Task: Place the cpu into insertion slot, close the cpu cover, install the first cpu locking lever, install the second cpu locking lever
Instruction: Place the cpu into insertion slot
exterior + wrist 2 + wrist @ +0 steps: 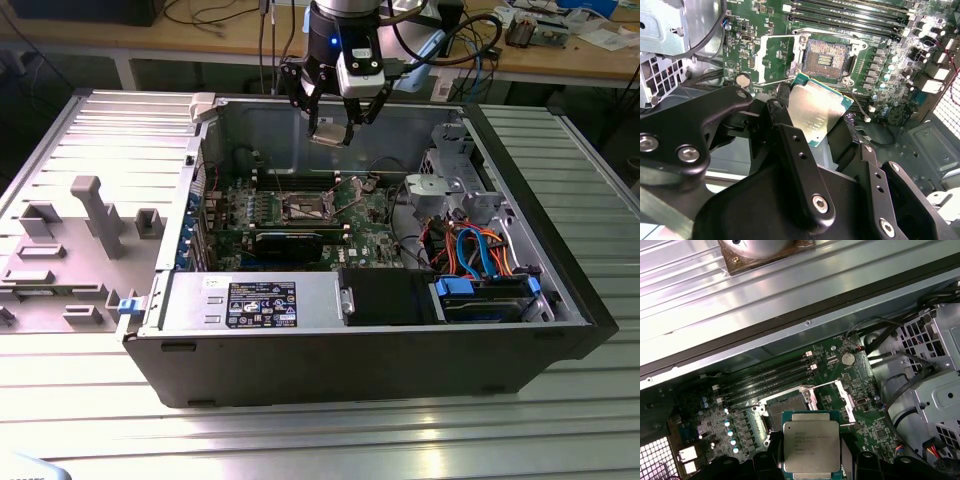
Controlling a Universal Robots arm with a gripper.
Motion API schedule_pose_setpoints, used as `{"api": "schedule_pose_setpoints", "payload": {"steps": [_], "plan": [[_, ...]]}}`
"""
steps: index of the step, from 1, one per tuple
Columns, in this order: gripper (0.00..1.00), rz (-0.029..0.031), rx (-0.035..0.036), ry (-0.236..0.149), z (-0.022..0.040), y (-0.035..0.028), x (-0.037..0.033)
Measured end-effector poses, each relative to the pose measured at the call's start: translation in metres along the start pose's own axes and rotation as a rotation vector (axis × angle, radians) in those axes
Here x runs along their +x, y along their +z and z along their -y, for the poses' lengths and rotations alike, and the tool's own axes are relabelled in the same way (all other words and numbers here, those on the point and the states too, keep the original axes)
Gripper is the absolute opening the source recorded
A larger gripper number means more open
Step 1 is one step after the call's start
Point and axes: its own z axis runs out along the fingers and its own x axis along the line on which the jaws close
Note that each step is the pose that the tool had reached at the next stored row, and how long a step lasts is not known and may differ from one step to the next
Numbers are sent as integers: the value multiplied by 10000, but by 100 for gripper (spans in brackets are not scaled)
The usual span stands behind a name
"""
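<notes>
Chip in the air! The black two-fingered end effector (pixel 330 128) hangs over the open grey metal computer case (pixel 560 290), which sits on the ribbed metal counter (pixel 320 430). Its fingers are drawn in just to chip width, pinching the small, flat, square, silvery-topped cpu (pixel 815 112) by two opposite edges. From the exterior view the cpu rides high, well above the green circuit board (pixel 372 205) and touching nothing else.

Down below, the square insertion slot with its dark centre and grey metal rim (pixel 825 60) lies bare. The thin silvery cpu cover (pixel 759 60) is swung open beside it, nothing seated yet. In both wrist views the cpu hovers near the slot, not in it.

I'd call this piece featherlight and rigid, but the polished lid looks slippery and the underside is surely delicate. The edges are the place to hold it, as now, and gently. It needs to sit level too, since a tilt could hurt the socket's contacts.
</notes>
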Motion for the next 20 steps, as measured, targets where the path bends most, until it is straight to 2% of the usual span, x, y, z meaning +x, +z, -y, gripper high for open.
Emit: {"api": "schedule_pose_setpoints", "payload": {"steps": [20], "plan": [[55,13,-3,180,0,0,0]]}}
